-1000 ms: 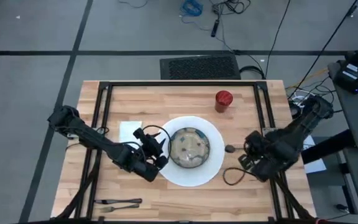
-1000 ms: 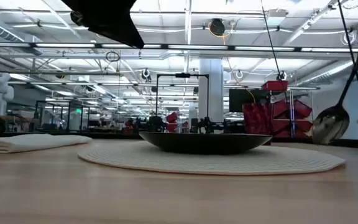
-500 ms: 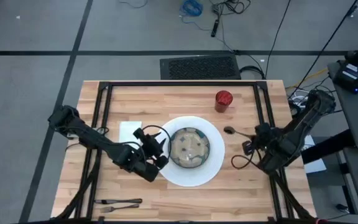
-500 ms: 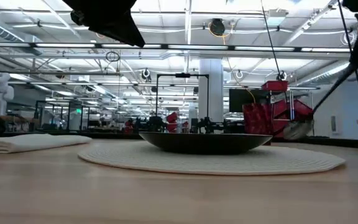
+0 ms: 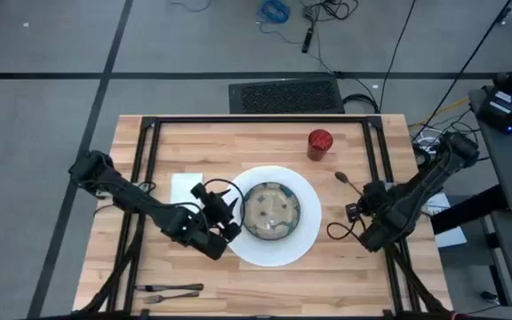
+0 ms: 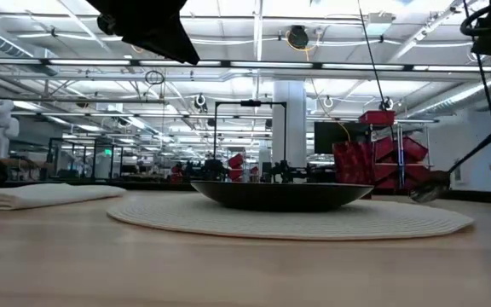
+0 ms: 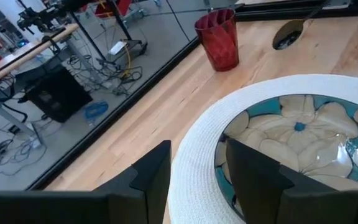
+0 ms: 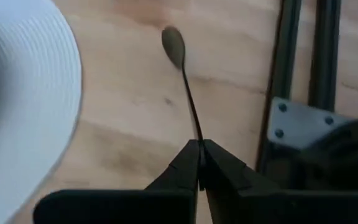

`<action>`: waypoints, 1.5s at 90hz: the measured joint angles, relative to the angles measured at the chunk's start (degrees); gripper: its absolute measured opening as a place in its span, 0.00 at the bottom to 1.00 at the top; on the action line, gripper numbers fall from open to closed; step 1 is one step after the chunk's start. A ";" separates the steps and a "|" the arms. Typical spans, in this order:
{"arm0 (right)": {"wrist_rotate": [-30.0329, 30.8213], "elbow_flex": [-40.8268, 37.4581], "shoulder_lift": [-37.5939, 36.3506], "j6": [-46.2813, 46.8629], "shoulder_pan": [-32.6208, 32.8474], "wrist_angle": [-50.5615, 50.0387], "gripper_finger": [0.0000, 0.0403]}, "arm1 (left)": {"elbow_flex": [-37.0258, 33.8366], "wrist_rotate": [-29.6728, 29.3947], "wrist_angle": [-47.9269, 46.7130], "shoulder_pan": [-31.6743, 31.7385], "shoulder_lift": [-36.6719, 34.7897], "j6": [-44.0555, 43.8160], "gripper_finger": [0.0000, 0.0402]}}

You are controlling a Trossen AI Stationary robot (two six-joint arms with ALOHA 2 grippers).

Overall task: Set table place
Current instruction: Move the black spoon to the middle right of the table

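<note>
Right wrist view: spoon (image 8: pixel 185 93) in right tool (image 8: pixel 199 163), bowl end outward.

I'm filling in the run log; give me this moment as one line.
right end effector: shut on spoon, right of plate | left end effector: open, at plate's left rim | bowl: on plate

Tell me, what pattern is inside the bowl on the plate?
Cream petals on teal, like a flower, in the round bowl; clearest in the left wrist view.

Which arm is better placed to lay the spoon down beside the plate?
Right. Its tool is already shut on the spoon, just off the plate's right rim. The left tool sits open at the plate's opposite edge.
</note>
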 joint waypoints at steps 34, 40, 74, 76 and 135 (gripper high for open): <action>-6.05 0.20 6.98 0.30 -0.54 11.83 0.00 | 0.00 -0.42 0.99 0.01 -0.01 0.05 0.35; -8.98 0.20 8.42 1.59 -0.95 11.83 0.00 | 0.00 -0.36 0.94 0.01 -0.01 0.01 0.35; -13.74 0.01 12.07 0.19 -7.21 20.64 0.00 | 0.00 5.42 0.44 0.93 -0.01 4.80 0.35; -13.97 -0.37 12.11 0.05 -7.97 20.76 0.00 | 0.00 5.42 0.42 0.93 -0.01 4.80 0.35; -14.72 -13.52 9.14 2.24 -13.30 44.03 0.00 | 0.00 4.80 -2.35 0.66 -0.03 15.54 0.35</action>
